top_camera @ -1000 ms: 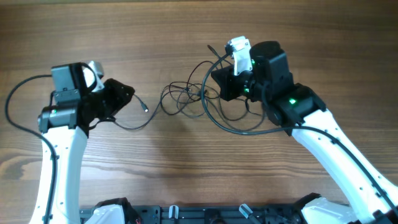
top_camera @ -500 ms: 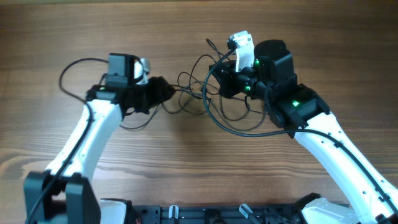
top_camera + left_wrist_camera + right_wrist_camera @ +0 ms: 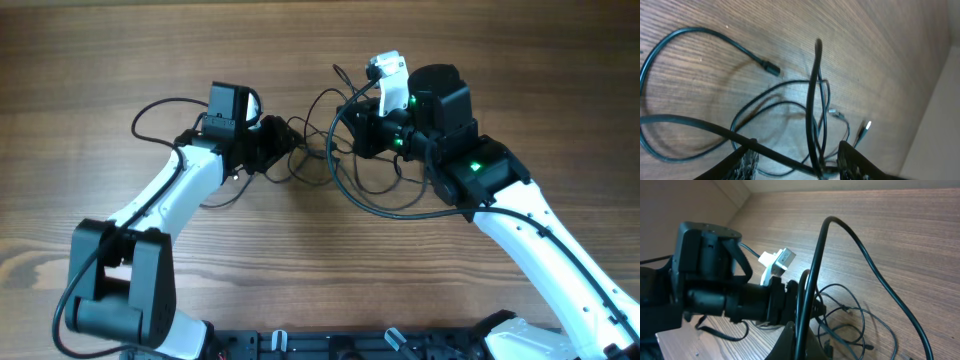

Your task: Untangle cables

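Note:
The cables point(image 3: 305, 152) lie as a loose tangle of thin black cords on the wooden table, between the two arms. My left gripper point(image 3: 284, 143) is at the tangle's left edge. In the left wrist view its jaws point(image 3: 799, 165) stand open, with several cords point(image 3: 815, 100) crossing the gap; a plug end point(image 3: 771, 68) lies beyond on the wood. My right gripper point(image 3: 358, 132) is at the tangle's right side. It is shut point(image 3: 801, 347) on a black cable point(image 3: 812, 275) that rises from the fingers and arcs right. A wide loop point(image 3: 385, 208) hangs below it.
The left arm's own thicker black wire point(image 3: 160, 105) loops behind its wrist. The left arm's body point(image 3: 705, 280) fills the left of the right wrist view, close to my right gripper. A black rail point(image 3: 330, 345) runs along the table's front edge.
The left arm has swung right from the table's left side up to the tangle, and its jaws have opened around the cords. The right arm keeps its grip, nearly still.

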Available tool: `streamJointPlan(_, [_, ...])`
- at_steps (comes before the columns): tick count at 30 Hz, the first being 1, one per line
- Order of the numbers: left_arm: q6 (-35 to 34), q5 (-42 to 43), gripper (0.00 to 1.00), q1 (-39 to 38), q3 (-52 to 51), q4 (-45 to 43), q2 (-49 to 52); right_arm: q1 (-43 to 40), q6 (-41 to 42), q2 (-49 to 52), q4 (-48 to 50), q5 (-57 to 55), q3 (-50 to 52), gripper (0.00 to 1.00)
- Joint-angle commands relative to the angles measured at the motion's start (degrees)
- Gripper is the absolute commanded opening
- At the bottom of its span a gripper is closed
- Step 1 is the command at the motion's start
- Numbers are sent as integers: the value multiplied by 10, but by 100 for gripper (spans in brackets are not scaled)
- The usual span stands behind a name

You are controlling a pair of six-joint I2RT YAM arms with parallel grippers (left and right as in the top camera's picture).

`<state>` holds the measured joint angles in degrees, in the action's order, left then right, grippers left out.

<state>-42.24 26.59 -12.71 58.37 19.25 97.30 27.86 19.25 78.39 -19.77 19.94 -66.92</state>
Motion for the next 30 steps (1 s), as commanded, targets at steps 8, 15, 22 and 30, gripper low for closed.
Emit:
streamJointPlan(8, [-37,-12,52,-7,0,-54,33,-1,5,-10,-5,10,-10,4])
streamJointPlan(15, [-97,-12,44,-26,0,-74,35,-1,5,-10,-6,10,-10,4])
streamJointPlan(22, [-139,-37,25,-52,0,-68,43,-1,5,-10,-9,10,-10,4])
streamJointPlan(30, [-59,-49,4,-18,0,14,42,-5,20,-10,-57,-104,-10,4])
